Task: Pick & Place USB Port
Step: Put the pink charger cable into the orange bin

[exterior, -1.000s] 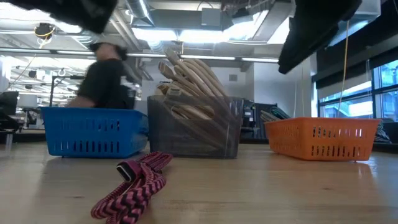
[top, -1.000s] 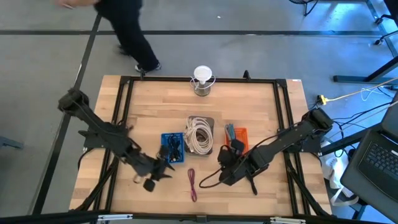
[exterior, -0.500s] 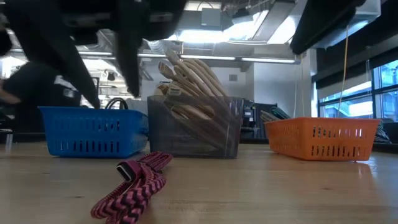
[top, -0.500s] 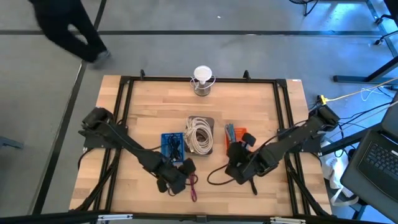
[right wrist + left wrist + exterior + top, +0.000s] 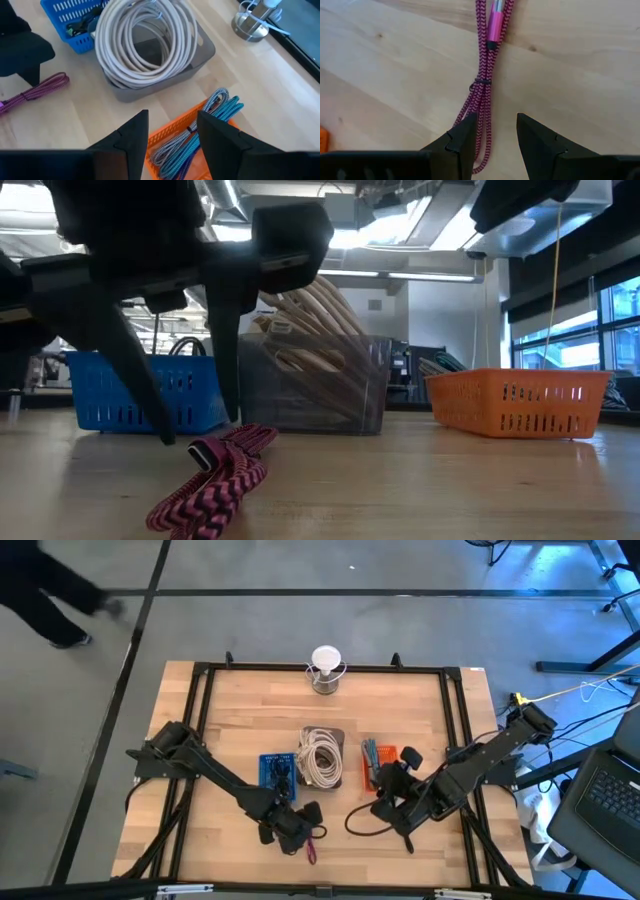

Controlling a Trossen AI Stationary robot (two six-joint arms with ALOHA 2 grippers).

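A pink braided USB cable, bundled with a small tie, lies flat on the wooden table near its near edge. In the low view the pink cable shows in front of the baskets. My left gripper is open and points down at it. In the left wrist view the cable runs out from beside one finger of my left gripper. My right gripper is open and empty, above the near end of the orange basket.
Behind the cable stand a blue basket, a grey bin holding a coil of white cable, and the orange basket holding blue and grey cables. A metal stand sits at the far edge. Bare wood lies left and right.
My left gripper has swung from the table's near left toward the right and now stands over the pink cable. My right gripper has moved away from the near edge toward the orange basket. The cable has not moved. A person beyond the table has walked off to the left.
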